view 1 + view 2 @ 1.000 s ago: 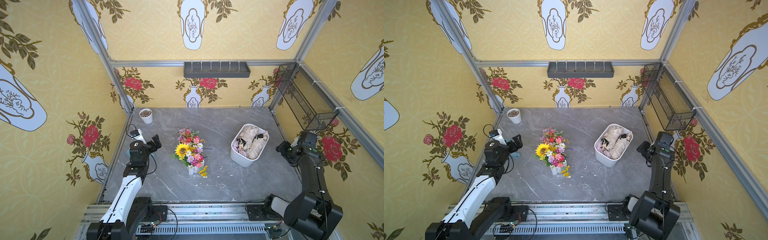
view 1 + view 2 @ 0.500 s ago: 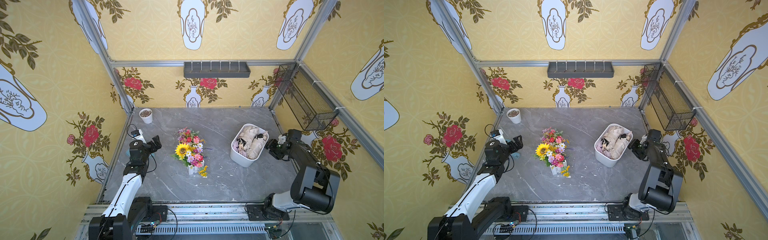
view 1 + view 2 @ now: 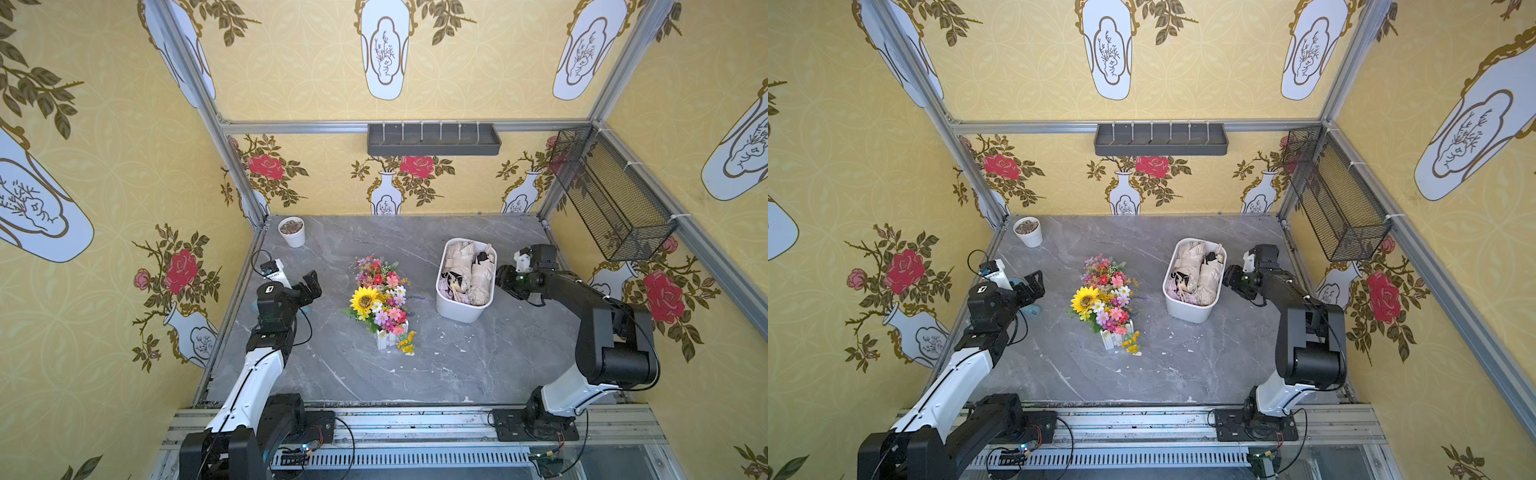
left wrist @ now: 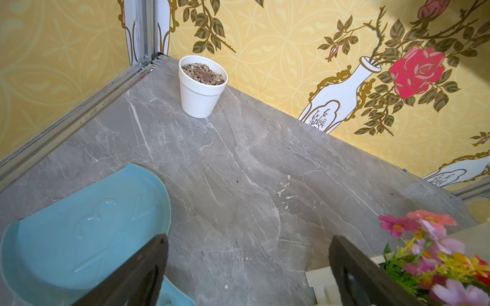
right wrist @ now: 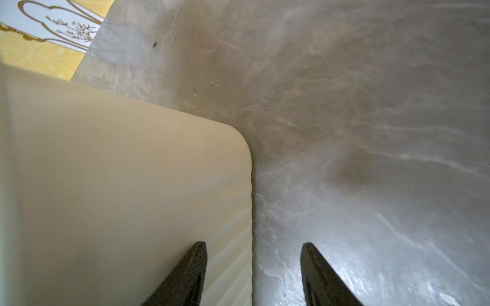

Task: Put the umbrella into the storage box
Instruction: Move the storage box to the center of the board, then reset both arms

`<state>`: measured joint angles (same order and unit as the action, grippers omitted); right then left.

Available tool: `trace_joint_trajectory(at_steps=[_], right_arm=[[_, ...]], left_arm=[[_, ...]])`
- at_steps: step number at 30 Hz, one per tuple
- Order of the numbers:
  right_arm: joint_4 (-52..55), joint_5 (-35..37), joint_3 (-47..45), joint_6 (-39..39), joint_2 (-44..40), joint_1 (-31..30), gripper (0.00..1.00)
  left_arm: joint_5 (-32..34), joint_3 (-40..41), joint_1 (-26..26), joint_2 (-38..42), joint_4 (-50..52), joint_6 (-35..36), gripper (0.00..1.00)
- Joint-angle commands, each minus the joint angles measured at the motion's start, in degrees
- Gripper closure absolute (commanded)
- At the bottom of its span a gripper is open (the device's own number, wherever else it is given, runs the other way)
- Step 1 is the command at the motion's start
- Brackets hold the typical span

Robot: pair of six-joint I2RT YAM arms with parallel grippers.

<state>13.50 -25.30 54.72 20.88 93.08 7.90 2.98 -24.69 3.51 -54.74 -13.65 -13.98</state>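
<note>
1. Filling the floor of a booth with yellow wallpaper, a grey marble table [image 3: 457, 365] carries everything below.
2. A black wire basket [image 3: 611, 195] hangs on the right wall, and a grey shelf [image 3: 434, 139] is fixed to the back wall.
3. The storage box [image 3: 461, 309], white with rounded corners, stands on the right half of the table, toward the back.
4. The umbrella [image 3: 467, 270], folded and beige, lies inside the storage box and fills most of it.
5. A bunch of bright flowers [image 3: 380, 301], with one big sunflower, stands mid-table, apart from the box.
6. A blue tray [image 4: 79, 233] lies flat near the table's left edge.
7. A small white pot [image 3: 293, 232] of pebbles sits in the far left corner.
8. The left gripper [image 3: 311, 284] hovers above the blue tray, between the table's left edge and the flowers. Its jaws are spread wide with nothing between them, as the left wrist view [image 4: 246, 241] shows.
9. The right gripper [image 3: 500, 278] hangs just beside the box's right wall. Its jaws are parted about halfway and hold nothing. In the right wrist view [image 5: 253, 245], one finger shows against the box wall [image 5: 119, 198] and the other against bare table.
</note>
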Motion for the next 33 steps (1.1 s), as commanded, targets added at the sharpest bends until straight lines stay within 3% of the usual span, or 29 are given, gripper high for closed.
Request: trace_joint_trajectory(at_steps=[1, 8, 18, 22, 29, 31, 33], right_arm=[[-4.9, 1.5, -0.2, -4.1, -0.5, 0.2, 0.35], [-14.5, 10.8, -7.5, -12.9, -6.1, 1.5, 0.33], [-34.5, 20.2, -25.2, -14.8, -12.6, -1.4, 0.32], [-49.6, 25.2, -33.6, -18.5, -13.5, -5.8, 0.3], [-51.9, 27.1, -34.5, -19.0, -12.4, -7.1, 0.28], [-55.2, 27.4, -36.8, -18.8, -13.0, -7.0, 0.28], [-60.6, 28.0, -39.8, -18.6, -12.2, -7.1, 0.27]], left_arm=[[-0.4, 1.4, 0.8, -0.6, -5.5, 0.7, 0.0], [-1.3, 6.7, 5.0, -6.5, -20.8, 3.1, 0.0], [0.1, 4.3, 6.8, -17.0, -32.4, 5.5, 0.01], [1.6, 2.8, 7.3, -16.2, -27.1, 7.0, 0.01], [-1.4, 3.5, 10.4, -14.8, -26.2, 7.2, 0.01], [-3.4, 0.9, 10.7, -15.2, -18.9, 5.8, 0.03], [-5.4, 3.6, 10.7, -15.2, -22.5, 4.4, 0.03]])
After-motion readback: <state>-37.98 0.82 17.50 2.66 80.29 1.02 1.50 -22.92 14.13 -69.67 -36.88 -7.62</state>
